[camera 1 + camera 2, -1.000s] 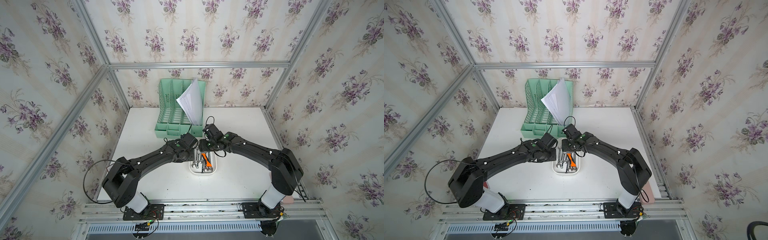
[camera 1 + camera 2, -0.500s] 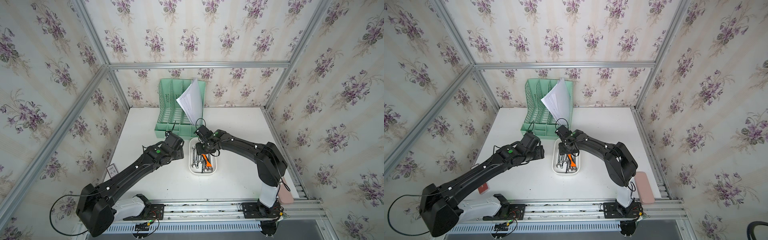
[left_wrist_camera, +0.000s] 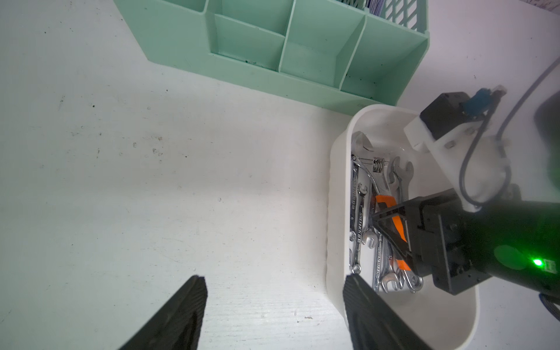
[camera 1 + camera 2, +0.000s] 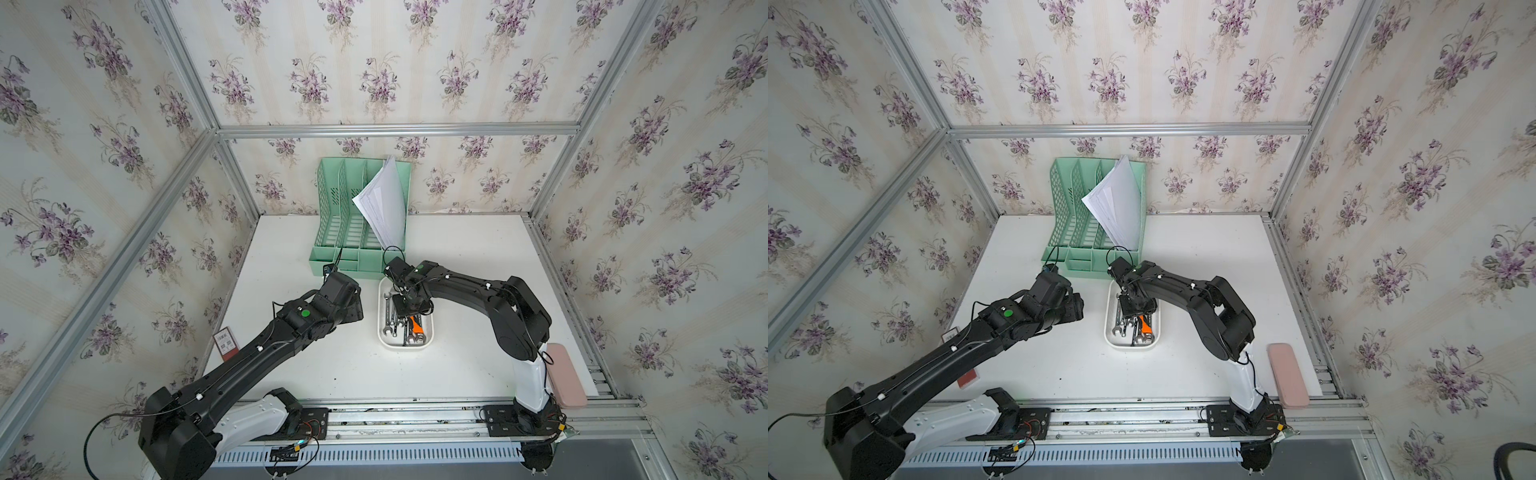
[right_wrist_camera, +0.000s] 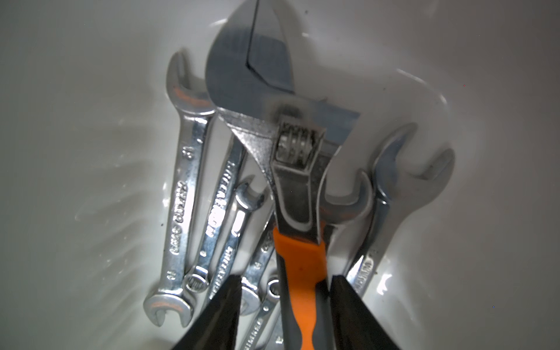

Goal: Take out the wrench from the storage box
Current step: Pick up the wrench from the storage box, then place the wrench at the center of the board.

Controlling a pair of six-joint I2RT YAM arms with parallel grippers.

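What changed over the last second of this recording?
The left pincer drew back from the shallow white plastic storage box and hangs open beside it. The right pincer moved down into the box, straddling the orange-handled adjustable wrench, not yet clamped. Box, other steel wrenches and mint-green file organizer stayed put.

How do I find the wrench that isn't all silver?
Look for the green organizer at the back of the table; a white box sits just in front. Among the silver wrenches inside, the adjustable wrench alone has an orange handle.
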